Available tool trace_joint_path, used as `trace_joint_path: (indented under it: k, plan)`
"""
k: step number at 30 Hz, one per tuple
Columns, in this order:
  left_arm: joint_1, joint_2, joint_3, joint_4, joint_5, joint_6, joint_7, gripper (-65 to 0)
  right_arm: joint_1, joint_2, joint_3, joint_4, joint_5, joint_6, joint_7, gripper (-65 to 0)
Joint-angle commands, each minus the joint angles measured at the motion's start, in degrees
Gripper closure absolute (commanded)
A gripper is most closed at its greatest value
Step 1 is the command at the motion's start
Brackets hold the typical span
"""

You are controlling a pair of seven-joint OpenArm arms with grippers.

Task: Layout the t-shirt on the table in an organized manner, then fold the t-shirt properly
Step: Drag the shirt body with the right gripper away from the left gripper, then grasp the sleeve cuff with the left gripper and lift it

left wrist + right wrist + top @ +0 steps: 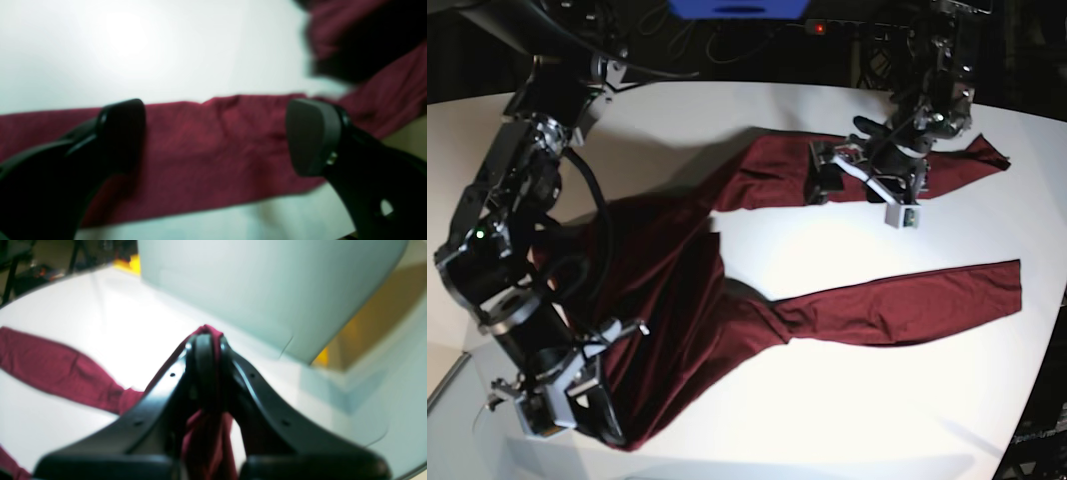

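Left wrist view: the left gripper (213,136) stands wide, empty, above a sleeve of the t-shirt (206,156) lying flat, likely just released to lie straight. Right wrist view: the right gripper (207,350) pinches a fold of cloth, probably to pull the hem taut. Only the base view shows the whole shirt sprawled across the table (847,400), one sleeve reaching its right edge.

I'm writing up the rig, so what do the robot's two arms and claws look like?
Both arms are black and jointed, with silver metal at the joints. The right arm carries looped black cables. Each claw has matte black curved fingers; the left claw bears a small white block.
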Motion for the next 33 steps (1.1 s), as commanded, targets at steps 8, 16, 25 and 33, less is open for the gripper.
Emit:
trace_joint_path:
  k: [8, 16, 25, 33]
  plan:
    - [-0.7, -0.2, -0.2, 0.6, 0.0, -0.4, -0.9, -65.0, 10.2, -0.1, -2.2, 1.0, 1.0, 0.2, 2.1, 0.0]
    - [-0.7, -0.3, -0.3, 0.6, 0.0, -0.4, -0.9, -65.0, 16.3, -0.2, -7.0, 1.0, 1.0, 0.2, 2.1, 0.0]
    - [-0.2, -0.3, -0.5, 1.4, -0.4, -0.4, -0.9, -65.0, 16.5, -3.5, -10.7, 1.0, 0.7, 0.2, 1.8, -0.8]
    - [-1.3, -0.2, -0.6, 1.5, 0.1, -0.4, -1.4, -65.0, 13.5, -3.4, -10.5, 0.7, 0.6, 0.2, 2.0, -1.8]
